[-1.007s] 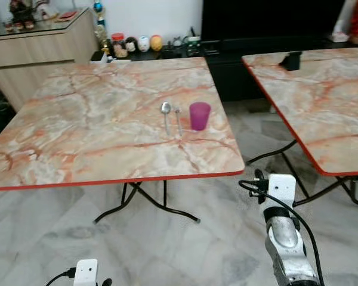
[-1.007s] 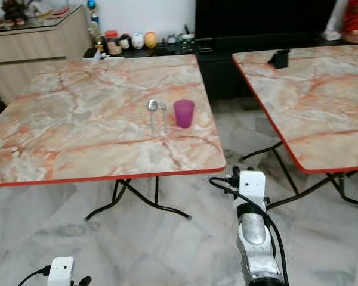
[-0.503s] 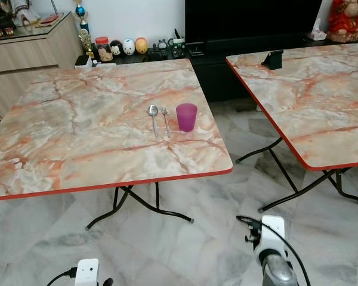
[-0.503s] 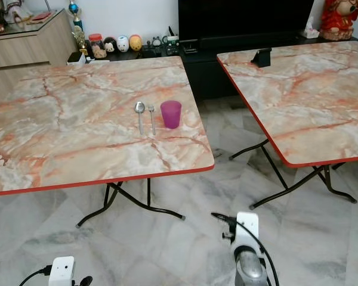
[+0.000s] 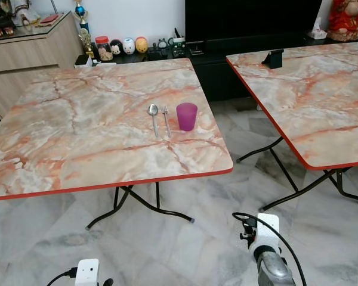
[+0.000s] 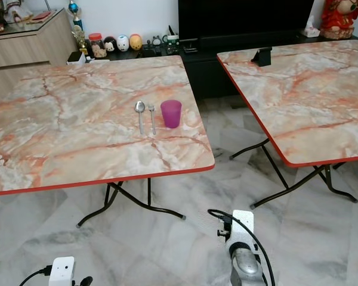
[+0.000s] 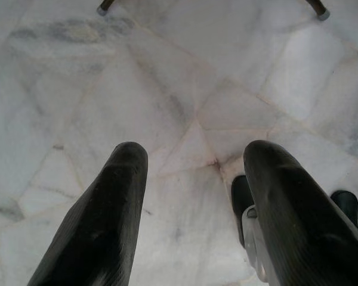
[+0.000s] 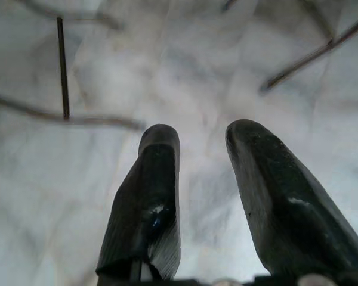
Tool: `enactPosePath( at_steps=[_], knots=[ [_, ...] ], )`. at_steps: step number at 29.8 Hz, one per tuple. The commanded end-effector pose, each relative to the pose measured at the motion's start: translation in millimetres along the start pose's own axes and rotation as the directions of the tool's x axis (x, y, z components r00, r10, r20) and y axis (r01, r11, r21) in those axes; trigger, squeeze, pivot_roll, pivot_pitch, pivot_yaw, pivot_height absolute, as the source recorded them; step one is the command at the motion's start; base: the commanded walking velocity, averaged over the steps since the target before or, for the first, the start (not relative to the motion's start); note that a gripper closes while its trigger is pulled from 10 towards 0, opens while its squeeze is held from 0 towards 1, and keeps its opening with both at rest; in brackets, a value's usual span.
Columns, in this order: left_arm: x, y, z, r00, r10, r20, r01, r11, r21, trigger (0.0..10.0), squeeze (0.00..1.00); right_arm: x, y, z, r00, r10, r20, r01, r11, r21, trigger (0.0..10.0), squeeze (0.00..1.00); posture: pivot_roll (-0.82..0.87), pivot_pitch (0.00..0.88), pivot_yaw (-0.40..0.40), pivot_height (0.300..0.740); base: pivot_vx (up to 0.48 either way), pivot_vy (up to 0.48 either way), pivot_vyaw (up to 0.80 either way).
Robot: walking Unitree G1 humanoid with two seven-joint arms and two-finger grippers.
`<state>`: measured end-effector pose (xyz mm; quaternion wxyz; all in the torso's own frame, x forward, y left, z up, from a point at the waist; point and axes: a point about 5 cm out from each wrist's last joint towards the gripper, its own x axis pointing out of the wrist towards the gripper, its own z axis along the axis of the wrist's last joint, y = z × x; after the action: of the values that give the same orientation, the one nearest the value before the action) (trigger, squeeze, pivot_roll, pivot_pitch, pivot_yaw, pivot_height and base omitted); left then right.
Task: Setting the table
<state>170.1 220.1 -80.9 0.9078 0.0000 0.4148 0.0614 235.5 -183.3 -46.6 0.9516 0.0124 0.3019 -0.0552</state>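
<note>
1. With both arms hanging low over the marble floor point(image 5: 185, 250), no grasp is in hand; the step reads as standing off from the setting, either checking it or going for the next item.
2. Landmark is the purple cup point(image 5: 187, 116): it stands upright on the near marble surface point(image 5: 77, 137), close to that surface's right edge.
3. Fork point(image 5: 166, 121) lies just left of the cup, spoon point(image 5: 154, 117) just left of the fork, both roughly parallel, handles toward the robot.
4. Left claw point(image 7: 191, 208): fingers spread, nothing between them, pointing at the floor.
5. Right claw point(image 8: 200, 196): fingers also apart and empty, table legs blurred beyond them.
6. To do this well, judged: keep both claws low and clear of the surface's red rim when approaching, so nothing nudges the cup.
7. Any added piece should go left of the spoon or in front of the cutlery, not against the cup, which could tip.
8. Second marble surface point(image 5: 310, 89) stands well right of the cup, carrying a small black object point(image 5: 274, 58) at its far edge.
</note>
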Motion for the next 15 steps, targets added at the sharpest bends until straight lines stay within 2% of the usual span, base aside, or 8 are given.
enactPosePath(
  at_steps=[1, 2, 5, 15],
  knots=[
    [-0.9, 2.4, -4.0, 1.000, 0.004, -0.023, -0.004, 1.000, 0.004, 10.0, 0.00, -6.2, 1.1, -23.4, 0.993, 0.017, -0.117, -0.018, 1.000, -0.009, 10.0, 0.00, -0.08, 0.000, 0.077, 0.740, 0.000, 0.000, 0.00],
    [-0.9, 2.2, -4.0, 1.000, 0.005, -0.023, -0.005, 1.000, 0.002, 10.0, 0.00, -10.8, -2.6, -35.7, 0.985, 0.012, -0.173, -0.014, 1.000, -0.007, 10.0, 0.00, -0.08, 0.000, 0.074, 0.740, 0.000, 0.000, 0.00],
    [-0.9, 2.2, -3.9, 1.000, 0.008, -0.022, -0.008, 1.000, -0.001, 10.0, 0.00, -17.2, -11.4, -50.4, 0.970, -0.020, -0.241, 0.021, 1.000, 0.002, 10.0, 0.00, -0.08, 0.000, 0.074, 0.740, 0.000, 0.000, 0.00],
    [-0.6, 2.9, -3.0, 1.000, 0.015, -0.020, -0.015, 1.000, -0.008, 10.0, 0.00, -24.7, -22.1, -64.0, 0.954, -0.032, -0.297, 0.036, 0.999, 0.009, 10.0, 0.00, -0.08, 0.000, 0.075, 0.740, 0.000, 0.000, 0.00]
  ],
)
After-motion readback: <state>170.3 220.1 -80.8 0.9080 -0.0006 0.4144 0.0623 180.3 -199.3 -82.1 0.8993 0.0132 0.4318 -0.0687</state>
